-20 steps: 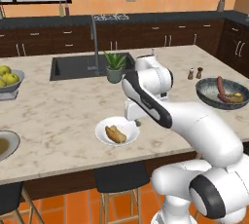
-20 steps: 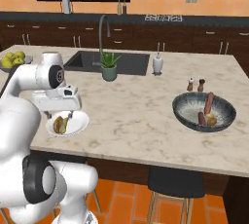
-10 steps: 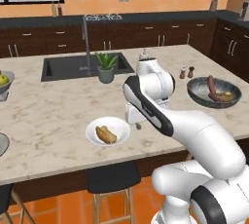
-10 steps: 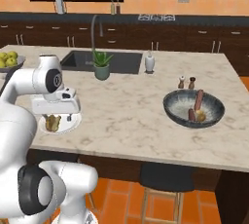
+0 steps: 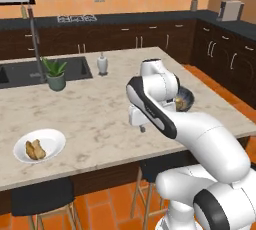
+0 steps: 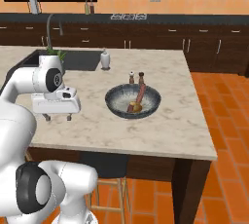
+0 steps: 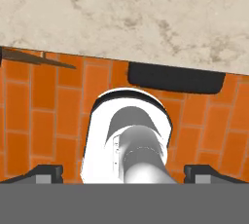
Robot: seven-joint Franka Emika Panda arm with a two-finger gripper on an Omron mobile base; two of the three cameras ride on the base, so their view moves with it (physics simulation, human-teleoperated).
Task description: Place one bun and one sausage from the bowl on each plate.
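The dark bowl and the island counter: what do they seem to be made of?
The bowl looks like glazed ceramic or stoneware: dark grey-blue outside, speckled lighter grey inside with a soft sheen. The counter looks like polished marble or similar stone: beige with darker veining. Both are rendered, so this stays a guess.

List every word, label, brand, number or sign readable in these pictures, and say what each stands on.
None: no readable text shows in any view.
The soap bottle, the two shakers, the bowl and the plate are plain, without labels.
The small items on the back counter are too small to tell.
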